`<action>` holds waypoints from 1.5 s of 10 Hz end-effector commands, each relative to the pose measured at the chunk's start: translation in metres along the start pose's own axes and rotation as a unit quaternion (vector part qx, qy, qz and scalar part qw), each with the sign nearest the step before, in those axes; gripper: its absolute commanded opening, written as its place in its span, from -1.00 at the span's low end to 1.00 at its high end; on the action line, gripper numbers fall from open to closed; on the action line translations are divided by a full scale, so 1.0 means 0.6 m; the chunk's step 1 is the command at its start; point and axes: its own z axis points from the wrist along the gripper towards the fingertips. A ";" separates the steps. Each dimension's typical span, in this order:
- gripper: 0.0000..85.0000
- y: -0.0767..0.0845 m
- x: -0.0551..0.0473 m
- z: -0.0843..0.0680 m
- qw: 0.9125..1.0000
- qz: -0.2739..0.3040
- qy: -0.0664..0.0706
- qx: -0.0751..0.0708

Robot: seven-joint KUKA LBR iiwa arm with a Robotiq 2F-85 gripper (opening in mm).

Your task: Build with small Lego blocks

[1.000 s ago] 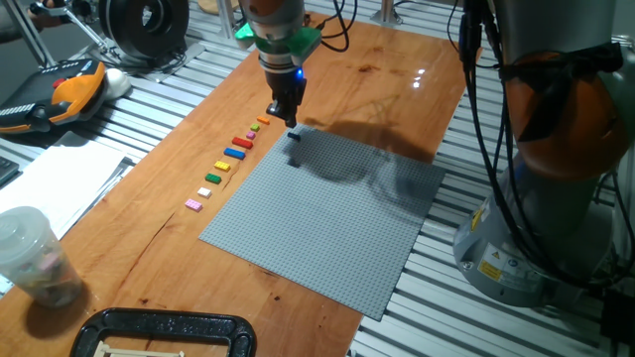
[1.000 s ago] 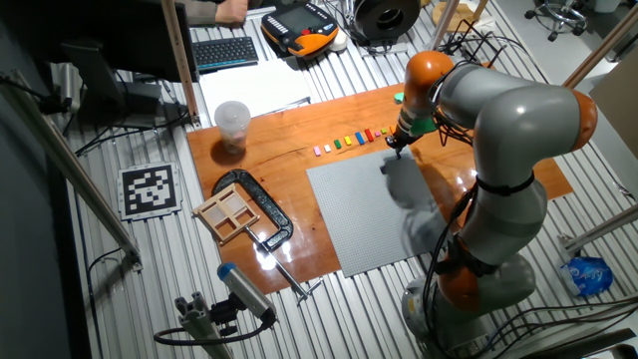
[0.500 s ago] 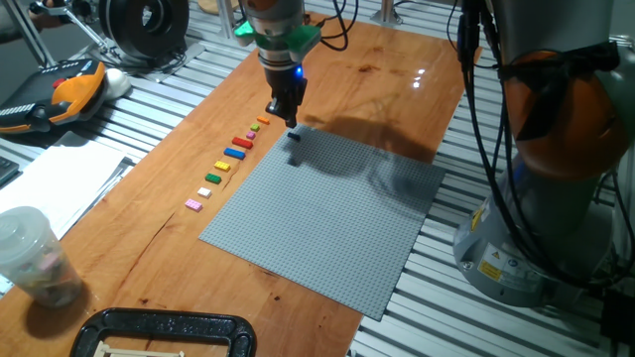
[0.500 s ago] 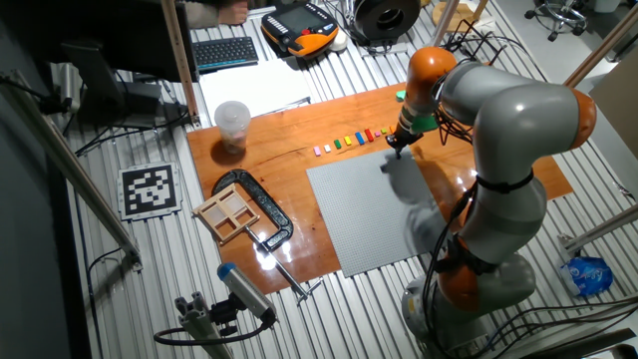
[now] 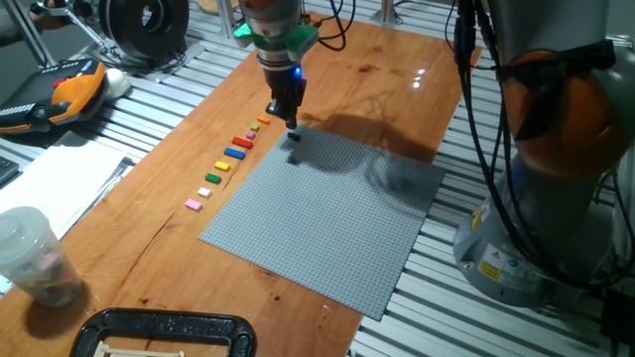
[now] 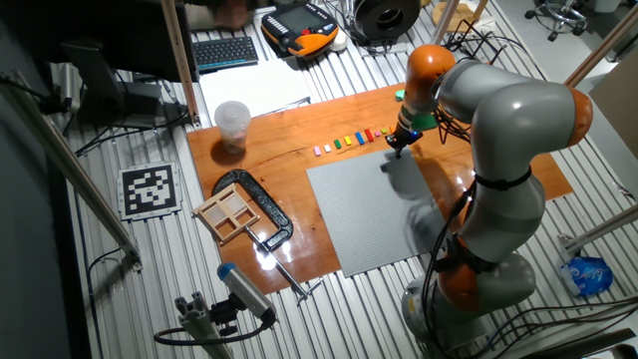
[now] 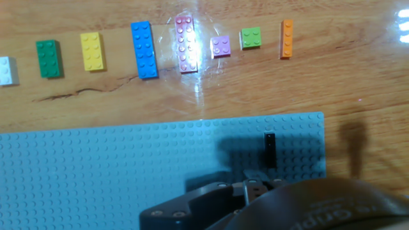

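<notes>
A row of small Lego blocks (image 5: 226, 164) lies on the wooden table left of the grey baseplate (image 5: 327, 218). In the hand view I see white (image 7: 5, 70), green (image 7: 48, 59), yellow (image 7: 93, 51), blue (image 7: 144, 50), pink (image 7: 186, 43), purple (image 7: 221, 46), small green (image 7: 250, 38) and orange (image 7: 287, 38) blocks. A thin dark brown block (image 7: 270, 150) stands on the baseplate's far corner (image 5: 295, 136). My gripper (image 5: 290, 121) hovers just above it, fingers together and empty. The gripper also shows in the other fixed view (image 6: 394, 148) and the hand view (image 7: 254, 185).
A plastic cup (image 5: 30, 258) and a black clamp (image 5: 159, 332) stand at the table's near end, with a wooden tray (image 6: 227, 214) beside the clamp. Papers (image 5: 50, 188) and an orange pendant (image 5: 74, 84) lie off the table. The arm's base (image 5: 536, 198) stands at the right.
My gripper has stayed still above the dark brown block. The blocks have not moved.
</notes>
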 end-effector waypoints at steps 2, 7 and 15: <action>-1.00 0.001 0.002 0.001 1.000 0.000 0.002 0.001; -1.00 0.003 0.010 -0.001 1.000 -0.004 -0.003 0.010; -1.00 -0.002 0.014 -0.011 1.000 -0.018 -0.010 0.015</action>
